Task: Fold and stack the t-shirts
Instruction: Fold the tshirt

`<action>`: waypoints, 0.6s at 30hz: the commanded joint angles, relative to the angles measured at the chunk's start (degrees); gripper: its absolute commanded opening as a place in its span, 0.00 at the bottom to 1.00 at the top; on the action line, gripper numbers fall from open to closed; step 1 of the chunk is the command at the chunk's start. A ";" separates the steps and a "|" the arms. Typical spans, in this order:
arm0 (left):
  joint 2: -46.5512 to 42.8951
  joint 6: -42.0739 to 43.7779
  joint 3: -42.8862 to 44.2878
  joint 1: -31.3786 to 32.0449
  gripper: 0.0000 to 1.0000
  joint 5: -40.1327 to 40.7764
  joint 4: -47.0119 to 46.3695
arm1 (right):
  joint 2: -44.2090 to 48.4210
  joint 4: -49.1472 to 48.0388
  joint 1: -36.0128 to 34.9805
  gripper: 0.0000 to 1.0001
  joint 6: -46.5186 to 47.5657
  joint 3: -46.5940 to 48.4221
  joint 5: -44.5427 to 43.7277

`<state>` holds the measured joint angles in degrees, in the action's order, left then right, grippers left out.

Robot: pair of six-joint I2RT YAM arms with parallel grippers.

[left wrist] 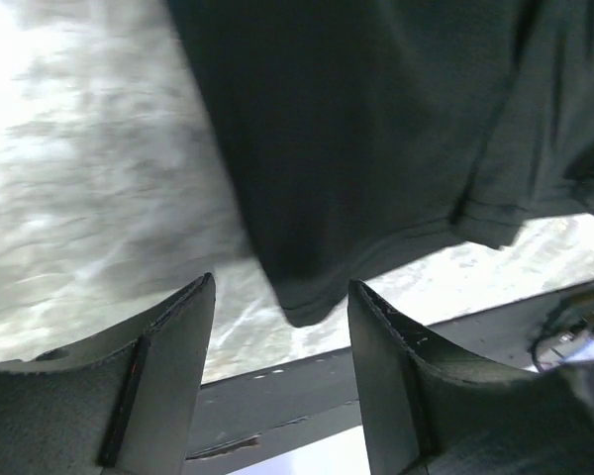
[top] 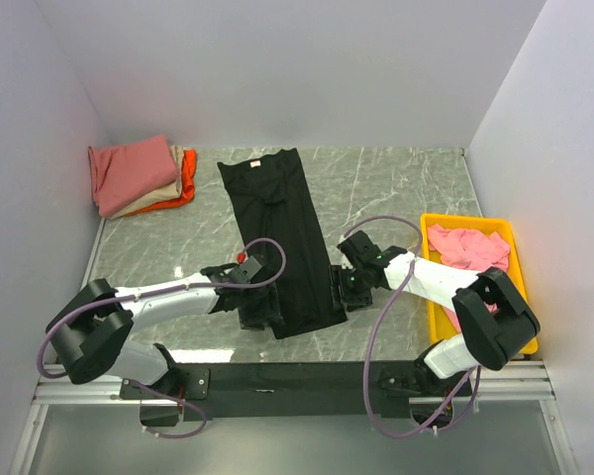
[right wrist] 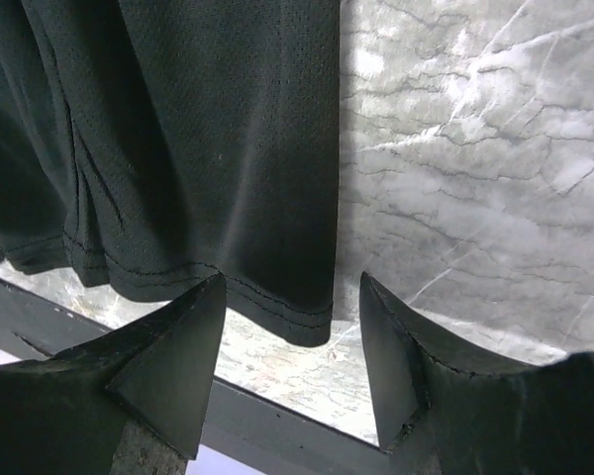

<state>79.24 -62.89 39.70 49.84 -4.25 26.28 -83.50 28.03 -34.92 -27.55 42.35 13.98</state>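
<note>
A large black t-shirt (top: 279,233) lies folded lengthwise in a long strip on the marble table, neck tag at the far end. My left gripper (top: 260,310) is open just beyond the near left hem corner (left wrist: 299,302). My right gripper (top: 353,289) is open just off the near right hem corner (right wrist: 312,322). Neither holds cloth. A folded stack (top: 139,176) of dusty-red, beige and orange t-shirts sits at the far left. A pink t-shirt (top: 467,249) lies crumpled in the yellow bin (top: 507,242).
White walls close the table on the left, back and right. A dark metal rail (top: 307,378) runs along the near edge, showing in both wrist views under the fingers. The yellow bin stands against the right wall.
</note>
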 commanded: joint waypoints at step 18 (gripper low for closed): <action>6.36 -5.04 -0.59 3.50 0.11 -1.55 1.30 | 2.20 1.32 0.20 0.49 0.83 -5.08 0.00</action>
<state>84.16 -66.72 39.86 52.62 -7.49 23.81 -81.82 26.50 -34.92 -27.51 39.59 15.44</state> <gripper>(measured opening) 0.166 0.500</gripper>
